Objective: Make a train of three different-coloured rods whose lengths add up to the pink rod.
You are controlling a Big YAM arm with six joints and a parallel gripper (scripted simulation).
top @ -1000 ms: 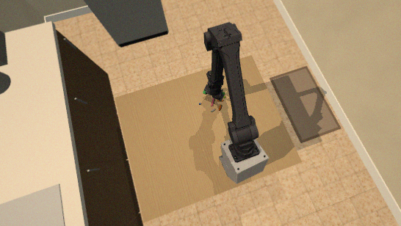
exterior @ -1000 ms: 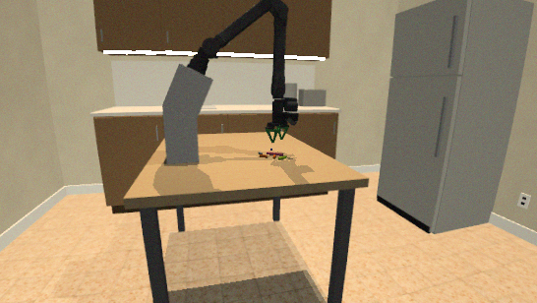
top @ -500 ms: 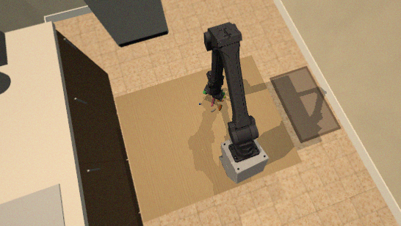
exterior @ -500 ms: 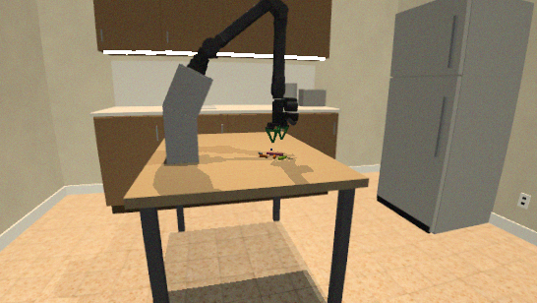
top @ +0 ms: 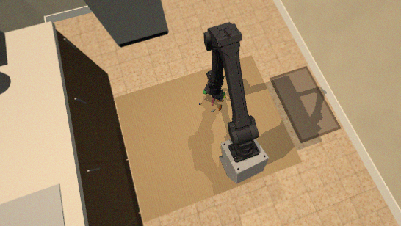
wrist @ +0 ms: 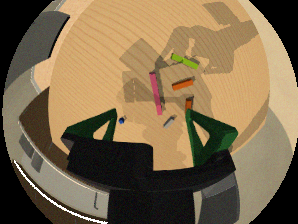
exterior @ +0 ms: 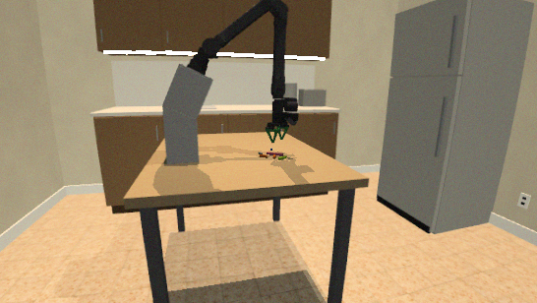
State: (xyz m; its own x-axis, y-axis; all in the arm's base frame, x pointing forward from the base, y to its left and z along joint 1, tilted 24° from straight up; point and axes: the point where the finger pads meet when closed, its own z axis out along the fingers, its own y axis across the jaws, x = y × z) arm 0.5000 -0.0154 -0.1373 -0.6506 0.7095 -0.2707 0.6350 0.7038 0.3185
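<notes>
In the wrist view several small rods lie flat on the wooden table. The long pink rod (wrist: 156,92) runs up and down. A lime rod (wrist: 184,62) lies to its upper right, and an orange rod (wrist: 182,84) below that. A small grey rod (wrist: 169,121) and a tiny blue rod (wrist: 121,120) lie nearer the fingers. There may also be another short piece; its colour is unclear. My gripper (wrist: 151,112) (exterior: 275,155) is open and empty, with green fingers, and hovers above the rods. It also shows in the exterior view (exterior: 276,132) over the cluster.
The arm's grey base (exterior: 183,118) stands on the table's left part. The table's right edge lies a little beyond the rods. A counter with cabinets runs behind the table, and a fridge (exterior: 452,113) stands to the right.
</notes>
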